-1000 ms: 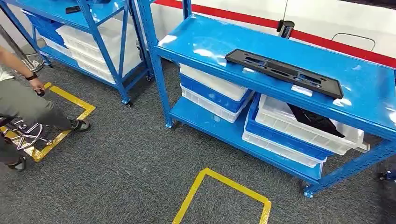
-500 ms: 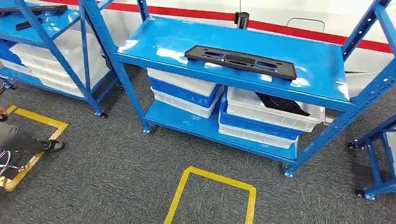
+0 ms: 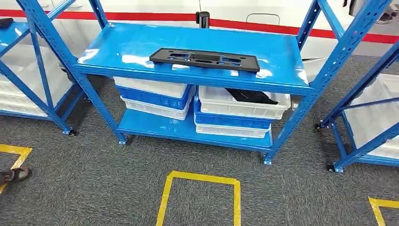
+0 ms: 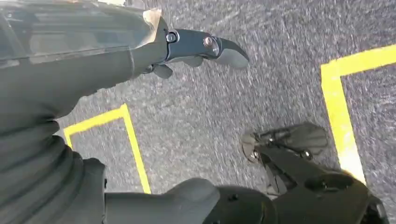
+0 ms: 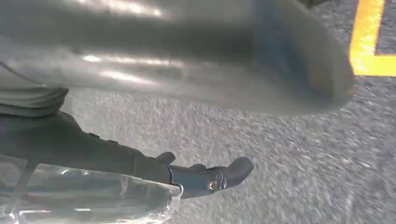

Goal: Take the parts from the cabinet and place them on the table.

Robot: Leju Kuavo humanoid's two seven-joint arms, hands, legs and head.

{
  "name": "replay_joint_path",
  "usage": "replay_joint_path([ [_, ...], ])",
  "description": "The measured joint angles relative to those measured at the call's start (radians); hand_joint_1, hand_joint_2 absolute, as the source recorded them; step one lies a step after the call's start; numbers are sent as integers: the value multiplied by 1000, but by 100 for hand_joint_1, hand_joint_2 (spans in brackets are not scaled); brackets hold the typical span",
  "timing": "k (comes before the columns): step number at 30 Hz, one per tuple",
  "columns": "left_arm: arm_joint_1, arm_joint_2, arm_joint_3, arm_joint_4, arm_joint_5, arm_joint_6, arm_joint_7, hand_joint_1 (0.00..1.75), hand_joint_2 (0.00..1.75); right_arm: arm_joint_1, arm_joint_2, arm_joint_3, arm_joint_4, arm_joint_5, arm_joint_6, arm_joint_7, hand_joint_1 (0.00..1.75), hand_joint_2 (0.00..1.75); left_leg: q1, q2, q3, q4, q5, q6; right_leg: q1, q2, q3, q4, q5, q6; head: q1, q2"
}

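While both arms hung low over the grey carpet (image 3: pixel 108 188), the scene read as follows;
part: long black part (image 3: pixel 204 59) lay flat on the top shelf of the blue cabinet (image 3: pixel 291 77), near its front edge;
bins: white bin (image 3: pixel 244 106) on the lower shelf held another dark part (image 3: pixel 250 96);
left hand (image 4: pixel 196 49): fingers loosely extended, held nothing;
right hand (image 5: pixel 205 177): same, empty;
floor: yellow tape square (image 3: pixel 200 195) in front of the cabinet.

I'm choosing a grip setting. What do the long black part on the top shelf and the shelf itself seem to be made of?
The long black part looks like matte moulded plastic: dull, with no glare, and cut-out slots along its length. The top shelf looks like glossy blue-painted sheet metal, judging by its bright reflections and perforated uprights.
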Motion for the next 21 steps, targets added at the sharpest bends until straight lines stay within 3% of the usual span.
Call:
replay_joint_path([
  [1, 2, 1, 0, 0, 0, 0, 0, 0, 175, 0, 0, 0, 0, -2, 1, -2, 0, 0, -6, 10, 6, -11, 2, 1, -2, -61, -17, 27, -19, 1, -1, 0],
  [2, 2, 1, 0, 0, 0, 0, 0, 0, 175, -3, 1, 0, 0, -3, 2, -3, 0, 0, -6, 27, 7, -12, 4, 6, -2, -91, -48, 85, -57, -3, 8, 0],
  [3, 4, 0, 1, 0, 0, 0, 0, 0, 175, -6, 0, 0, 0, -2, 2, -3, 0, 175, -7, 43, 5, -11, 3, 6, -6, -103, -88, 166, -97, -3, 9, 0],
  [4, 6, 0, 2, 1, 0, 0, 1, 0, 175, -6, 0, 1, 0, 3, 0, -3, 0, 0, -7, 55, 3, -11, 3, 6, -12, -108, -127, 246, -129, 1, 8, 0],
  [5, 6, 0, 2, 1, 0, 0, 1, 0, 175, -5, 0, 3, 0, 5, -8, -2, 0, 0, -7, 66, 2, -11, 2, 5, -18, -111, -150, 296, -143, 11, 8, 0],
  [6, 5, 0, 2, 1, 0, 0, 1, 0, 175, -2, -2, 6, 0, 7, -9, 0, 0, 0, -5, 75, 2, -10, 2, 4, -25, -114, -145, 294, -136, 23, 9, 0],
  [7, 5, -2, 3, 1, 0, -1, 0, 0, 175, 1, -4, 6, 0, 11, -9, 9, 0, 0, -1, 81, 2, -9, 1, 0, -32, -117, -113, 242, -113, 40, 8, 0],
  [9, 4, -3, 3, 1, -3, -3, -8, 0, 175, 1, -6, 10, 0, 19, -10, 24, 0, 0, 7, 88, 4, 0, -5, -15, -49, -134, -5, 58, -54, 71, 9, 0],
  [10, 3, -1, 3, 0, -3, -3, -11, 0, 175, 0, -4, 14, 0, 21, -10, 28, 0, 175, 5, 90, 1, 8, -11, -25, -55, -154, 31, -9, -42, 72, 13, 0],
  [11, 3, -2, 3, 1, -3, -3, -12, 0, 175, -2, -3, 16, 0, 21, -11, 31, 0, 175, -1, 92, 2, 17, -22, -40, -43, -149, 35, -8, -34, 57, 15, 0],
  [12, 2, -2, 3, 1, -3, -3, -13, 0, 175, -2, -3, 18, 0, 21, -11, 33, 0, 175, -1, 93, 5, 15, -22, -45, -43, -147, 33, -3, -35, 41, 7, 0],
  [14, 1, -2, 3, 0, -3, -8, -20, 0, 175, 0, -5, 22, 0, 23, -11, 45, 0, 175, 3, 96, 11, 11, -19, -50, -38, -142, 30, -1, -35, 30, 6, 0],
  [15, 0, -2, 3, 0, -3, -13, -26, 0, 175, 0, -5, 23, 0, 26, -11, 53, 0, 175, 10, 94, 8, 13, -23, -56, -50, -138, 34, -3, -30, 19, 6, 0],
  [16, 0, -2, 3, 0, -3, -16, -29, 0, 175, 0, -4, 24, 0, 27, -11, 60, 0, 175, 13, 67, 1, 38, -48, -62, -46, -134, 34, -2, -29, 16, 6, 0],
  [17, 1, -2, 3, 0, -3, -19, -30, 0, 175, -1, -4, 25, 0, 27, -10, 64, 0, 175, 9, 65, 0, 35, -49, -50, -38, -135, 34, -1, -30, 16, 4, 0],
  [18, 0, -2, 4, 0, -3, -21, -31, 0, 175, -2, -3, 26, 0, 27, -8, 68, 0, 175, 6, 59, 3, 13, -9, -9, -31, -131, 36, 1, -32, 13, 0, 0],
  [19, 0, -2, 4, 0, -3, -23, -31, 0, 175, -2, -1, 26, 0, 27, -3, 72, 0, 175, 10, 60, 4, 13, -28, -12, -25, -128, 36, -3, -32, 11, 4, 0],
  [20, -2, -2, 4, 0, -5, -23, -30, 0, 175, -2, -2, 26, 0, 27, 2, 74, 0, 0, 11, 63, 5, 12, -20, -26, -23, -126, 35, -3, -33, 9, -1, 0],
  [21, -3, -2, 4, 0, -7, -23, -29, 0, 175, -1, -3, 26, 0, 26, 9, 75, 0, 0, 12, 63, 7, 8, -20, -37, -22, -127, 35, -2, -34, 8, 1, 0],
])
